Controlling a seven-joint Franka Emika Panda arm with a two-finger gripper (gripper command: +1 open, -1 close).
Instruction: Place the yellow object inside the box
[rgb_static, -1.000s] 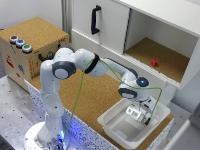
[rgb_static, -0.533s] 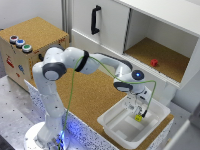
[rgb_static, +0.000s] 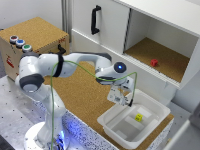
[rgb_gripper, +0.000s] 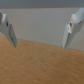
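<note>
The yellow object (rgb_static: 138, 118) is a tiny block lying on the floor of the box (rgb_static: 156, 107), a shallow white bin at the exterior view's lower right. My gripper (rgb_static: 121, 98) hangs above the bin's left rim, apart from the block. In the wrist view the gripper (rgb_gripper: 41, 36) is open, with one finger (rgb_gripper: 9, 31) on each side and nothing between them. The wrist view shows only cork surface and a pale wall; the block and the bin are out of that view.
A small red cube (rgb_static: 154, 62) sits in the open white cabinet (rgb_static: 165, 30) behind the bin. A cork-topped wooden box with coloured buttons (rgb_static: 20, 42) stands at the exterior view's far left. A cork mat (rgb_static: 85, 95) covers the table.
My gripper has risen out of the bin and moved toward the exterior view's left. The yellow block now lies free on the bin floor.
</note>
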